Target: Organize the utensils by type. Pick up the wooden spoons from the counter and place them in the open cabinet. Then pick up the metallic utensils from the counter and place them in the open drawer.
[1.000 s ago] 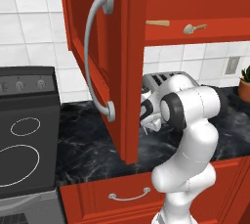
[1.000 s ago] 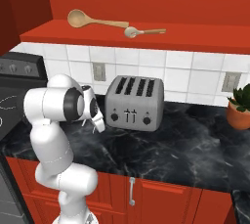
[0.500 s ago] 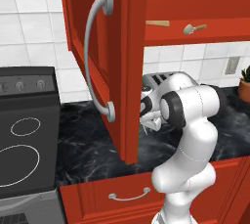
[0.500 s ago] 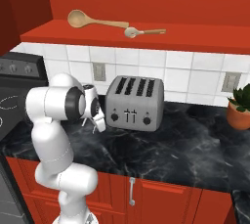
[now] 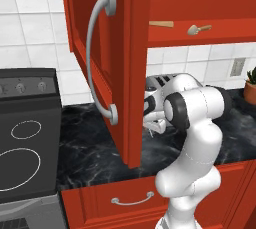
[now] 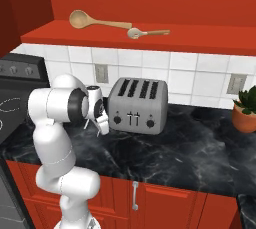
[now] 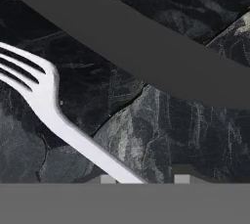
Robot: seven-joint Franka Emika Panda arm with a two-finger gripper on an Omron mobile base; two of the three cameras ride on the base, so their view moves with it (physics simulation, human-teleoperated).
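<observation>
The tool [image 7: 144, 180] hangs low over the black bench [image 7: 185, 135], its tips either side of a silver fork [image 7: 46, 100] lying flat, tines toward nine o'clock; whether they grip it, I cannot tell. Both wooden spoons [image 6: 95, 21] sit in the cabinet [image 6: 150, 38].

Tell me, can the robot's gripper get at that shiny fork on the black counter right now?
Probably yes. The gripper is already low over the counter, the fork handle runs between its fingertips, and nothing lies in between.
</observation>
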